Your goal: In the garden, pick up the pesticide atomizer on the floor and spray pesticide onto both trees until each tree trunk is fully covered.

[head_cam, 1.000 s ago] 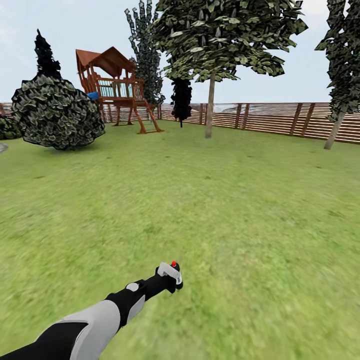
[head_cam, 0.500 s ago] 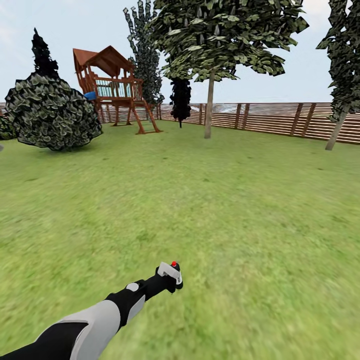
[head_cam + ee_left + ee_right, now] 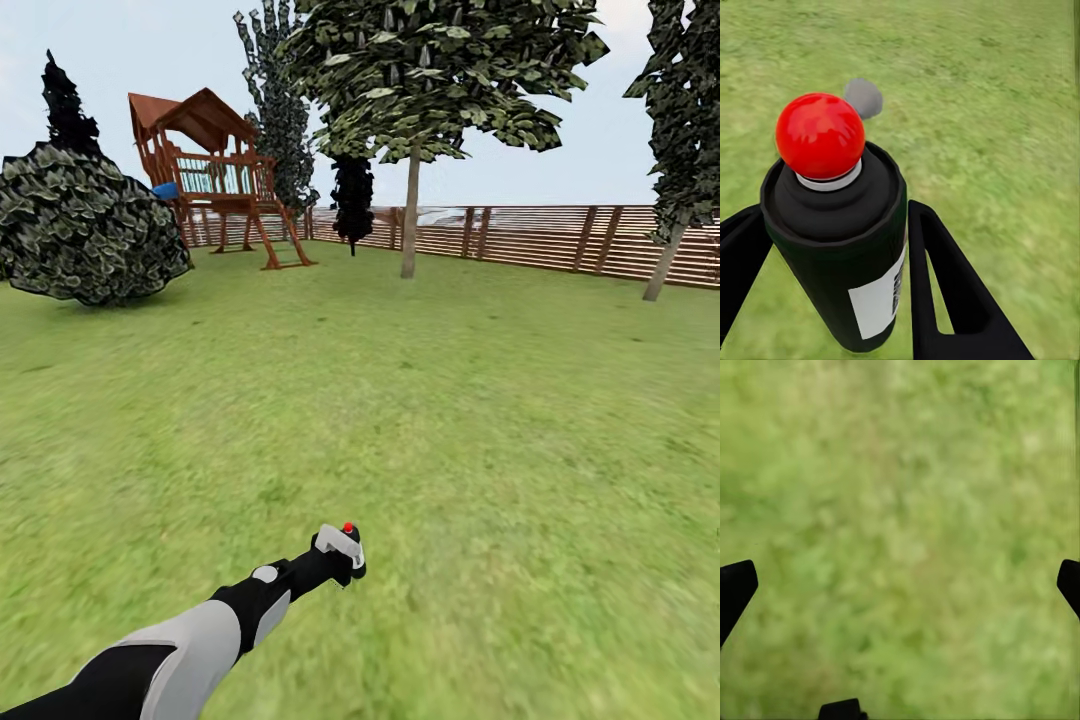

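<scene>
My left gripper is shut on the pesticide atomizer, a small dark sprayer with a red dot on top, held low over the lawn. In the left wrist view the atomizer looks like a dark can with a white label and a red knob, clamped between the two black fingers. One tree trunk stands far ahead under a broad canopy. A second, leaning trunk rises at the far right by the fence. My right gripper is open over bare grass.
A wooden playset and a big round shrub stand at the back left. A brown slat fence runs along the back, with dark conifers in front of it. Open lawn lies between me and the trees.
The whole picture has slid left, so the camera has moved. The left arm keeps the same pose with the atomizer in its grip.
</scene>
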`<state>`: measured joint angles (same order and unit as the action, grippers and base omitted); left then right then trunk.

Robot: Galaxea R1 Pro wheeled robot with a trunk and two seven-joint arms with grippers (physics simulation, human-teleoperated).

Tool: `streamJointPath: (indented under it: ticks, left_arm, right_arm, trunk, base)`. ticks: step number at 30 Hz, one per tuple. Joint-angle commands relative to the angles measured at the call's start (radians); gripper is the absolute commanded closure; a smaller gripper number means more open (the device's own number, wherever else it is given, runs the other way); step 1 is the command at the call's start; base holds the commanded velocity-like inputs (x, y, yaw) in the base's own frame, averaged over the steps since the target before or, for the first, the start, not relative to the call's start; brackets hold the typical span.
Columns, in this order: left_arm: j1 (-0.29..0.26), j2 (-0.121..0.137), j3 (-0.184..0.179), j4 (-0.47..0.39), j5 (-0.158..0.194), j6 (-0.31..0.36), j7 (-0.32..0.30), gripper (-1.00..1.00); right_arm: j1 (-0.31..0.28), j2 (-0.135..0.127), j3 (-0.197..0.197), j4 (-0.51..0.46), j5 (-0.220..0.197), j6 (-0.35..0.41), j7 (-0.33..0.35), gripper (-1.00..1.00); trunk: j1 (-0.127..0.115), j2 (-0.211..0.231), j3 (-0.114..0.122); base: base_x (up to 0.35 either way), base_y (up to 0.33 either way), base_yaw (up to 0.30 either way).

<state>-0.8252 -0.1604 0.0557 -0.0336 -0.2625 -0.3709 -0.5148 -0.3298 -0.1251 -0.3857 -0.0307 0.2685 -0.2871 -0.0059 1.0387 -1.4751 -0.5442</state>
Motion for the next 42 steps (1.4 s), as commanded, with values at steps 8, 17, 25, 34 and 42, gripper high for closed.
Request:
streamJointPath:
  ticks: [8, 17, 25, 34, 42]
  left_arm:
    - [0.0, -0.001, 0.001, 0.0, 0.0, 0.0, 0.001, 1.0]
    - [0.0, 0.0, 0.001, 0.0, 0.0, 0.0, 0.001, 1.0]
    - [0.0, 0.0, 0.001, 0.0, 0.0, 0.0, 0.001, 1.0]
    - [0.0, 0.0, 0.001, 0.0, 0.0, 0.0, 0.001, 1.0]
    - [0.0, 0.0, 0.001, 0.0, 0.0, 0.0, 0.001, 1.0]
  right_arm:
    - [0.0, 0.007, 0.001, 0.0, 0.0, 0.0, 0.001, -1.0]
    - [0.0, 0.01, 0.0, 0.0, 0.0, 0.0, 0.001, -1.0]
    - [0.0, 0.013, 0.001, 0.0, 0.0, 0.0, 0.001, -1.0]
    - [0.0, 0.013, 0.0, 0.0, 0.0, 0.0, 0.001, -1.0]
    - [0.0, 0.013, 0.001, 0.0, 0.0, 0.0, 0.001, -1.0]
  trunk:
    - [0.0, 0.0, 0.0]
    - [0.0, 0.0, 0.0]
    - [0.0, 0.0, 0.0]
    - [0.0, 0.0, 0.0]
    - [0.0, 0.0, 0.0]
  base:
    - [0.347, 0.0, -0.129]
    - [0.347, 0.0, -0.004]
    - [0.347, 0.0, 0.0]
    - [0.347, 0.0, 0.0]
    - [0.347, 0.0, 0.0]
